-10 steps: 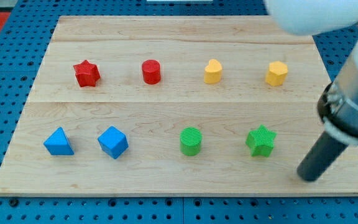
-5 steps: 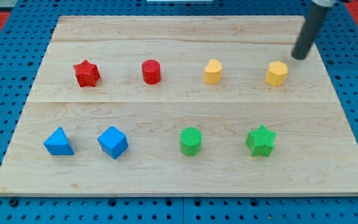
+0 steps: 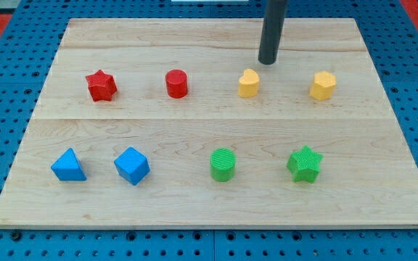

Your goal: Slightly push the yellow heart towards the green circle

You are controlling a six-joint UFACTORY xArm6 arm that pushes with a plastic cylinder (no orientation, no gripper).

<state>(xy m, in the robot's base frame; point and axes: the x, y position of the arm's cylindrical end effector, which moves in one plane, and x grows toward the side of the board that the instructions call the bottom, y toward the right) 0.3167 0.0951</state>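
Lining up behind the yellow heart (image 3: 248, 83), my tip (image 3: 268, 61) (a bare rod, nothing to open or close) stands just above-right of it, not touching. Next, I judge, comes a short push down-left toward the green circle (image 3: 223, 164). The red cylinder (image 3: 176, 83) and yellow hexagon (image 3: 323, 85) flank the heart; nothing blocks the path.

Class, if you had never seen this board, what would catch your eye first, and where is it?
The dark rod coming down from the view's top, my tip just above and right of the yellow heart, not touching. Next, two neat rows of bright blocks on the wooden board, the green circle below the heart.
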